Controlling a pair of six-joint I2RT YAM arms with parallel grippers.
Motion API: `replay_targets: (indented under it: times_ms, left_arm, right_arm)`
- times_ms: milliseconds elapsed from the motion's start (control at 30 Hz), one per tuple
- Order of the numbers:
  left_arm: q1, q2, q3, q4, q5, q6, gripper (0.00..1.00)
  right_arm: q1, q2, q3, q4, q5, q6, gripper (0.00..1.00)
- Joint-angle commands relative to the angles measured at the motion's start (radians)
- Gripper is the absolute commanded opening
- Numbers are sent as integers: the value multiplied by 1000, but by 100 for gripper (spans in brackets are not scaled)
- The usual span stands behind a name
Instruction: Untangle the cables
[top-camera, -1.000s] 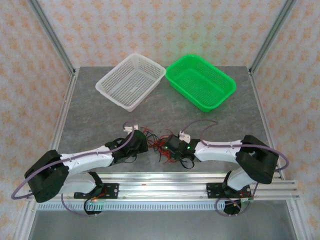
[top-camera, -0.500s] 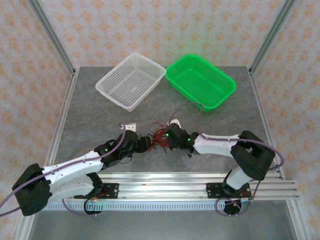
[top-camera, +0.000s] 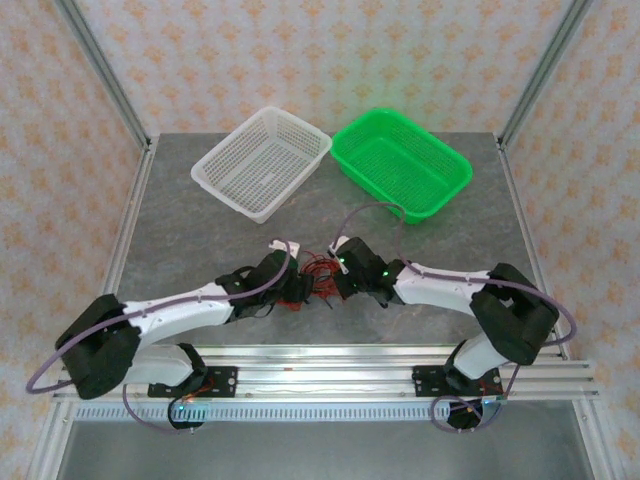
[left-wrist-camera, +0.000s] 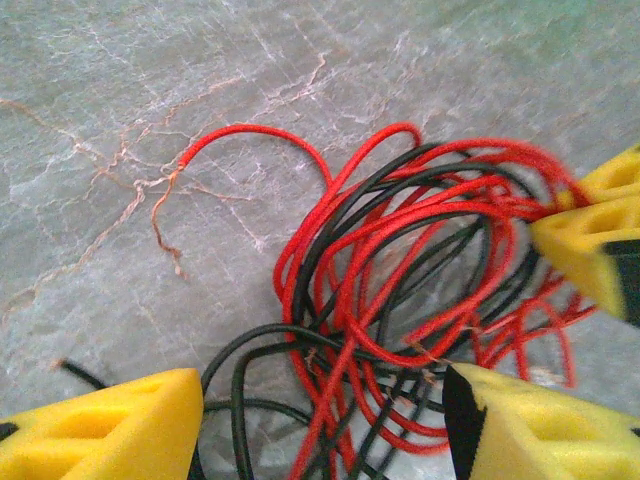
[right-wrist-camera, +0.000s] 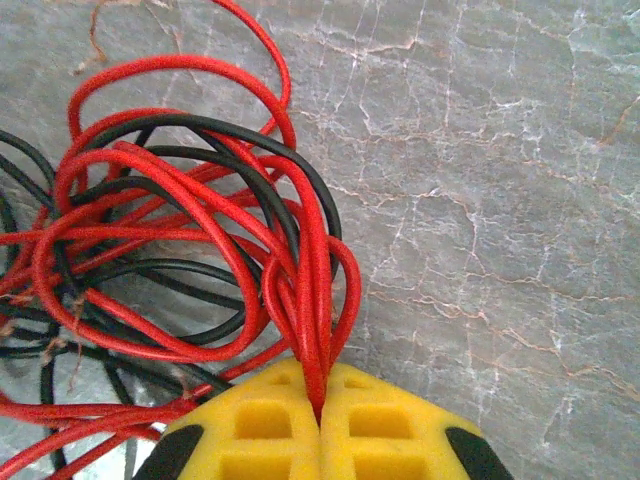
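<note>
Near the metal rail (top-camera: 330, 372) where two robot arms are bolted, the left gripper (left-wrist-camera: 320, 420) stands partly open, its yellow fingers (left-wrist-camera: 100, 435) set on either side of a tangle of thin red and black cables (left-wrist-camera: 400, 260) without pinching any. Facing it, the right gripper (right-wrist-camera: 320, 410) is clamped tight on several red strands at the other side of the same tangle. The cables lie in a loose heap between the two grippers on a grey marbled table (top-camera: 200, 230); farther back sit an empty white basket (top-camera: 262, 165) and a green basket (top-camera: 400, 165), against walls (top-camera: 300, 60) papered in a pale orange pattern.
</note>
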Motion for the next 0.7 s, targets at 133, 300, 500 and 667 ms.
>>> replay_targets:
  times_ms: [133, 300, 500, 667]
  left_arm:
    - [0, 190, 84, 114, -53, 106, 64]
    - [1, 312, 117, 175, -60, 74, 57]
    - [2, 418, 139, 198, -55, -8, 29]
    - [2, 422, 126, 198, -33, -77, 2]
  right_arm:
    - [-16, -53, -34, 48, -63, 39, 0]
    - [-15, -46, -56, 61, -57, 84, 0]
    - [-16, -20, -35, 18, 10, 234, 10]
    - [-15, -36, -24, 0, -10, 381, 38]
